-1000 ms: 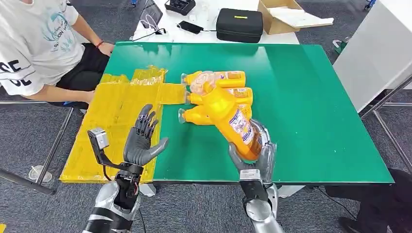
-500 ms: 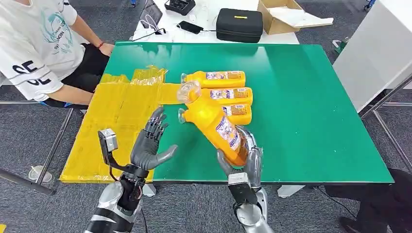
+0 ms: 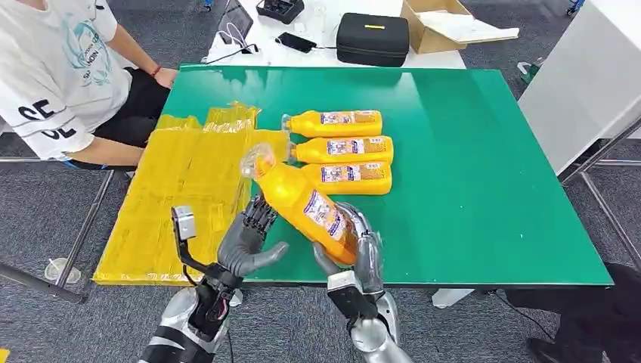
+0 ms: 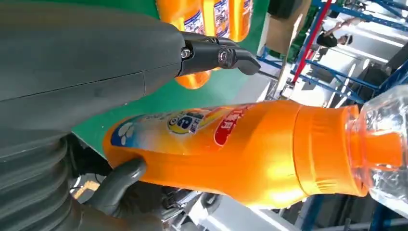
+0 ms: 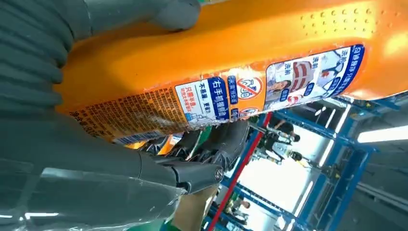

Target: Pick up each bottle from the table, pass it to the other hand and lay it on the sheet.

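1. In the head view, an orange bottle (image 3: 304,203) is held by its base in the right hand (image 3: 355,253), tilted with its clear cap toward the yellow sheet (image 3: 181,197), above the near edge of the green surface (image 3: 469,166).
2. The left hand (image 3: 246,242) is seen just beside the held bottle, its fingers (image 3: 259,215) spread apart and holding nothing; whether they touch the bottle cannot be told.
3. Three more bottles (image 3: 342,148) are laid side by side on the green surface, caps toward the sheet, the nearest one just behind the held bottle.
4. A seated person (image 3: 57,76) is seen at the far left, beside the sheet.
5. In the left wrist view, the held bottle (image 4: 250,149) is shown across the picture beyond the left hand's dark fingers (image 4: 216,55), which are extended and apart from it.
6. In the right wrist view, the bottle's labelled body (image 5: 231,62) is gripped between the right hand's grey thumb (image 5: 173,12) and its dark fingers (image 5: 226,142).
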Controlling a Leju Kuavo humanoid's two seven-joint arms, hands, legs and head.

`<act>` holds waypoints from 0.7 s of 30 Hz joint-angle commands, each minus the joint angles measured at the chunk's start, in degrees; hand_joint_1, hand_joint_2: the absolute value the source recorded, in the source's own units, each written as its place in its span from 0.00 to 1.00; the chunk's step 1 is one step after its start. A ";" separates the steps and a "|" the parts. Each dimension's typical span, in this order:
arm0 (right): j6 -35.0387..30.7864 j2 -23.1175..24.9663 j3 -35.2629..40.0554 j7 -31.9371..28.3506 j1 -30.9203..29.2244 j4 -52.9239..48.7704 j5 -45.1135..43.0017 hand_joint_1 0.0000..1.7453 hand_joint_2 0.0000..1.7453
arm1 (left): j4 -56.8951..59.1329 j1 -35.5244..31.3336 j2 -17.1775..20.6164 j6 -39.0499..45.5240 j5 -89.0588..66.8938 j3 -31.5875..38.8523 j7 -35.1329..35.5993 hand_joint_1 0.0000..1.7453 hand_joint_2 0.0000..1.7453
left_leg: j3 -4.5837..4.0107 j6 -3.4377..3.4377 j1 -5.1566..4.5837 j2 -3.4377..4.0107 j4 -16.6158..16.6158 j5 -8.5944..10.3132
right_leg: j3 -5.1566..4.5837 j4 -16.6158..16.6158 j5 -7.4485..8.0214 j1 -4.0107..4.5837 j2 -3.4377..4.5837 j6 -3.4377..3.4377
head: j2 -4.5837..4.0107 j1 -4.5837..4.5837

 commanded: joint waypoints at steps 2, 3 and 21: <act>-0.61 0.55 4.71 -0.18 -4.54 10.71 1.31 1.00 1.00 | 6.39 -3.50 2.03 -1.59 2.07 -3.19 0.87 0.00 1.00 | 0.26 0.02 0.03 0.13 -0.06 -0.06 | 0.24 -0.08 -0.01 0.06 0.06 -0.09 | 0.00 0.00; -0.96 0.92 5.43 -0.18 -5.06 12.39 1.98 1.00 1.00 | 6.83 -3.72 2.04 -1.85 2.49 -3.46 0.98 0.00 1.00 | 0.36 0.03 0.02 0.15 -0.08 -0.08 | 0.33 -0.09 -0.03 0.06 0.06 -0.12 | 0.02 0.00; 0.48 5.64 15.15 -0.18 -5.55 22.58 3.42 1.00 1.00 | 5.76 -4.82 -0.16 8.92 0.31 -0.69 -0.68 0.00 1.00 | 0.21 0.02 0.05 0.04 -0.02 -0.07 | 0.18 -0.04 -0.07 0.07 -0.05 -0.09 | 0.00 0.02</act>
